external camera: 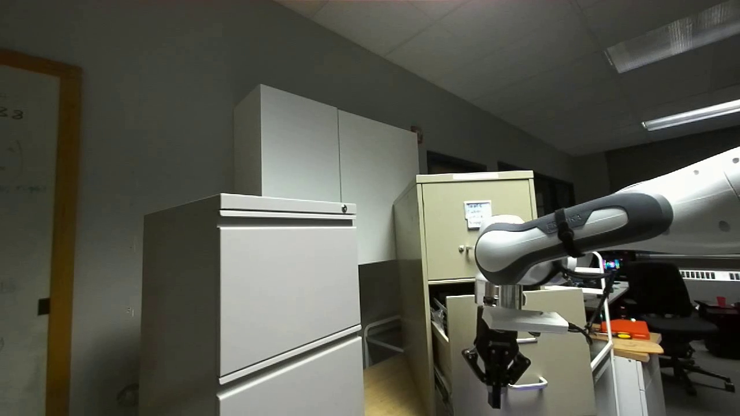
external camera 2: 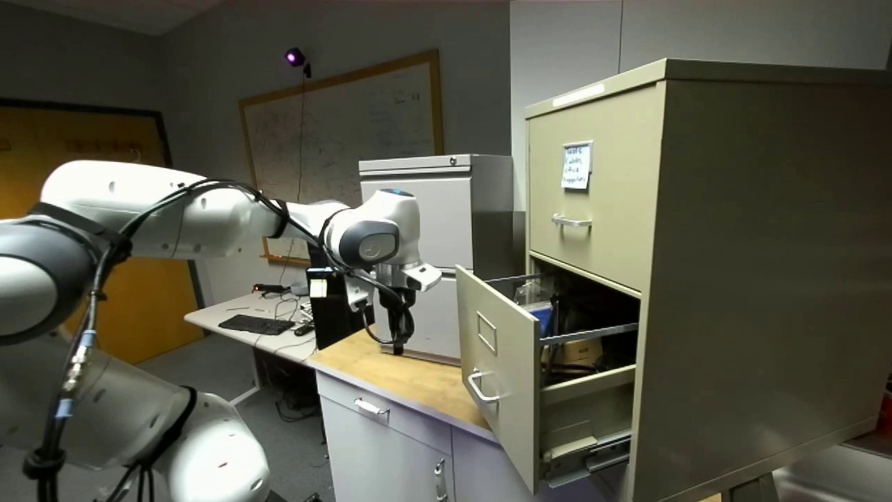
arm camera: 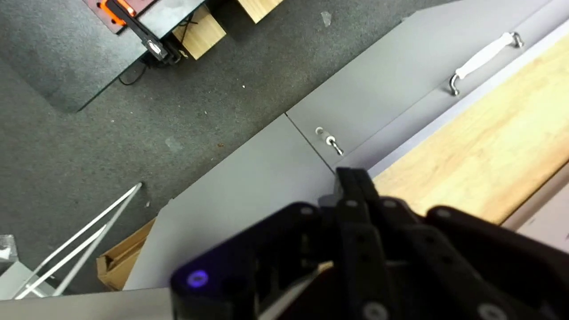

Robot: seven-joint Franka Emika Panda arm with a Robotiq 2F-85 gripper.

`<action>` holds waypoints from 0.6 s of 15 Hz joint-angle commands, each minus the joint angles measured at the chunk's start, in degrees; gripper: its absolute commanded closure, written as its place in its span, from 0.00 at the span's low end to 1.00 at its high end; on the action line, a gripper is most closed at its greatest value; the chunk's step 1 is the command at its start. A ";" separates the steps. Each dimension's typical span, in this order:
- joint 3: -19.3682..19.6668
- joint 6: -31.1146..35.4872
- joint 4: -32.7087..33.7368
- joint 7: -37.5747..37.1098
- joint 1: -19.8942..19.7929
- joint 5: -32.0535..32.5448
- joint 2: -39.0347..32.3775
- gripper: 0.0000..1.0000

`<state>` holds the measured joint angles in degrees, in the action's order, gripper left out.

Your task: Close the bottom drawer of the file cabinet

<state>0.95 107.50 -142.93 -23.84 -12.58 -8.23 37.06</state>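
Note:
The beige file cabinet (external camera: pixel 445 225) stands right of centre in an exterior view and at the right in an exterior view (external camera 2: pixel 752 265). Its bottom drawer is pulled well out, with its plain front (external camera: pixel 563 352) and silver handle facing out. In an exterior view the drawer front (external camera 2: pixel 502 355) stands away from the cabinet, and bags and dark items show inside. My gripper (external camera: pixel 494 398) points down, shut and empty, in front of the drawer. It hangs apart from the drawer front in an exterior view (external camera 2: pixel 398 347). Its closed fingertips show in the wrist view (arm camera: pixel 355 175).
A pale grey cabinet (external camera: pixel 289 294) stands beside the file cabinet on the wooden counter (external camera 2: pixel 390 366). Grey counter doors with handles (arm camera: pixel 480 55) lie below in the wrist view. A white cupboard (external camera: pixel 376 173) is behind. A desk (external camera 2: pixel 209 317) with a keyboard stands beyond the arm.

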 commanded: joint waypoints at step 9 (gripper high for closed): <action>-1.30 28.59 -5.24 -17.92 -7.82 -0.81 1.43 1.00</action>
<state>1.72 129.50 -146.45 -36.14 -18.09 -9.69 37.71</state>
